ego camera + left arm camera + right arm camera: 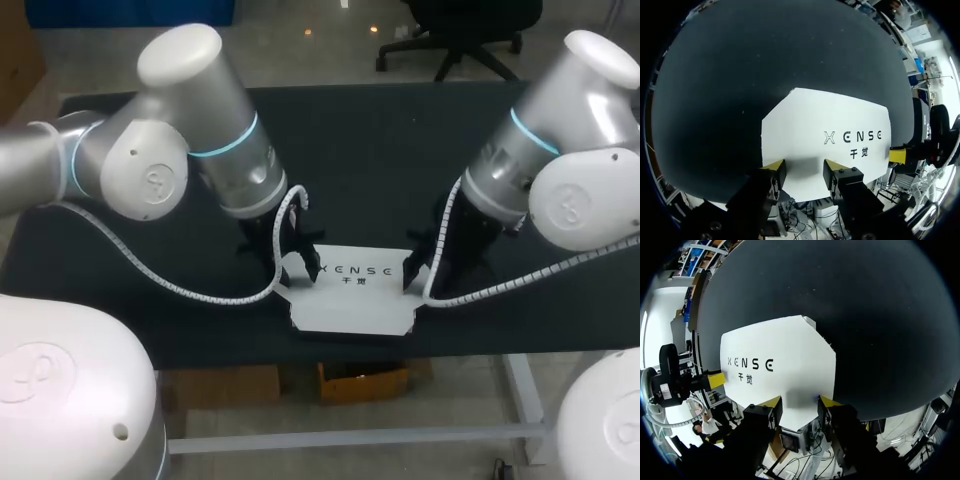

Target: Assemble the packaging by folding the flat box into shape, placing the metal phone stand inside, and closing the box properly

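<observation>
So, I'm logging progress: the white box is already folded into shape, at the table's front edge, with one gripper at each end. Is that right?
Not folded: the head view shows the white box lying as a flat, unfolded sheet. The rest holds: it is at the front edge of the table, with the left gripper at one end and the right gripper at the other.
</observation>
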Tool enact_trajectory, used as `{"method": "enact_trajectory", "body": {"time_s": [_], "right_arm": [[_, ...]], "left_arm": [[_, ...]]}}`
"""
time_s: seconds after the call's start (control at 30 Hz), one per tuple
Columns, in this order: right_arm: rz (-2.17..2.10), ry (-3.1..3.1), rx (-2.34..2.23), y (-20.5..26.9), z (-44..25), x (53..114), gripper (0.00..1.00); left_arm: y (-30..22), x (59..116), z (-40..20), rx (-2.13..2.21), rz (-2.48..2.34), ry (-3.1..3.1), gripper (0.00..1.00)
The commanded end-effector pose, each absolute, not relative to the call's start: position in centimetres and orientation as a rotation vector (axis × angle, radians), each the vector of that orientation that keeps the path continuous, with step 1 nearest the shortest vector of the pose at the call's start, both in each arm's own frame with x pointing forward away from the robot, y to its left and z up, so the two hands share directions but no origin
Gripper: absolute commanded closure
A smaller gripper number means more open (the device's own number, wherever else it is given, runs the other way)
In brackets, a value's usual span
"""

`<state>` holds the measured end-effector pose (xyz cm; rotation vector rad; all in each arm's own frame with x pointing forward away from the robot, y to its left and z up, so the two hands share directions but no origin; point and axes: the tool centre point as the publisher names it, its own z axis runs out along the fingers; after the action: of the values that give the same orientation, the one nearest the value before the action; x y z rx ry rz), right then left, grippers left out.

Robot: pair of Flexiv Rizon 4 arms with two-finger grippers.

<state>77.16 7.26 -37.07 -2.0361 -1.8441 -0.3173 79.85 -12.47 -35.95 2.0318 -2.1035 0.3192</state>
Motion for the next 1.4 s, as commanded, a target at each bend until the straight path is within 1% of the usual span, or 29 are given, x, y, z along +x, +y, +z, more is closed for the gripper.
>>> {"method": "enact_trajectory", "body": {"time_s": [0.03, 1.4], "right_arm": [[-0.342, -1.849, -2.06, 7.3, -37.4, 76.6, 0.56], [-0.549, -1.754, -2.079, 6.9, -39.3, 76.6, 0.59]], "left_arm": [[-12.3, 79.4, -36.0, 2.037, 0.34, -2.109, 0.51], [-12.0, 79.1, -36.9, 2.003, 0.412, -2.114, 0.5]]}}
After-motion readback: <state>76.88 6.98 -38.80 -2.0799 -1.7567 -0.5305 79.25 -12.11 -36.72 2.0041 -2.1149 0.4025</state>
